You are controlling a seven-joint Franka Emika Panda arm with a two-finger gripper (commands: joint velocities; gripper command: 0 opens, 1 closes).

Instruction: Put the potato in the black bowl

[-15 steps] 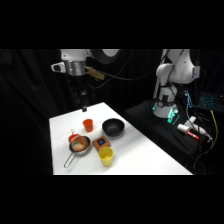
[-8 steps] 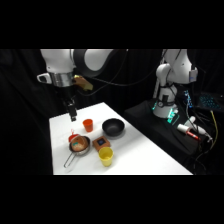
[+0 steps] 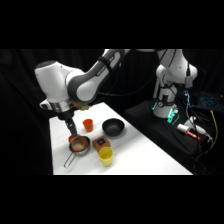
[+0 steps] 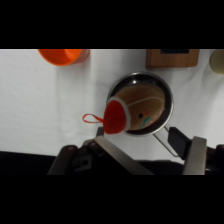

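Note:
The potato [image 4: 146, 104], a brown-tan lump, lies inside the silver pan [image 4: 169, 100]; in the side view it shows as a brownish patch [image 3: 78, 145] in the pan [image 3: 85, 148]. My gripper [image 3: 70, 132] hangs just above the pan's left rim. In the wrist view the gripper [image 4: 156, 152] is open, its fingers [image 4: 196, 155] apart with nothing between them. The black bowl [image 3: 114, 127] stands to the right of the pan, behind the brown block, and is out of the wrist view.
A red-and-white thing with a red loop [image 4: 115, 117] rests on the pan's rim. Around the pan are an orange cup [image 3: 88, 125], a brown block with a blue centre [image 3: 101, 143] and a yellow cup [image 3: 105, 156]. The pan's handle [image 3: 69, 160] points to the table's front-left edge.
The arm has swung left and come down, bringing the gripper from above the orange cup to just over the pan. The things on the table have not moved.

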